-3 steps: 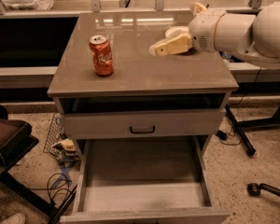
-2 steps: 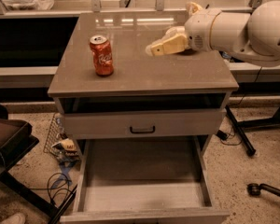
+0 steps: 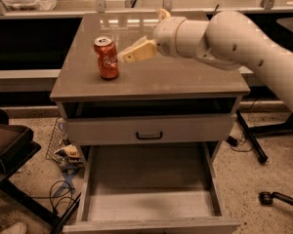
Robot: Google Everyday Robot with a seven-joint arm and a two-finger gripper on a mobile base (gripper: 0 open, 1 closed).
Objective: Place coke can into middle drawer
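While the tool (image 3: 129,56) (opening: cannot tell) hovers beside it, the red, silver-topped coke can (image 3: 106,58) stands upright.

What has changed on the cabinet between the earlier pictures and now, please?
The claw has moved across the cabinet top toward the coke can and now sits close beside it. Nothing was taken hold of or let go. The can stands upright where it was; the middle drawer stays pulled out.

White arm (image 3: 244,35), cream fingers (image 3: 136,53) beside can (image 3: 107,58)
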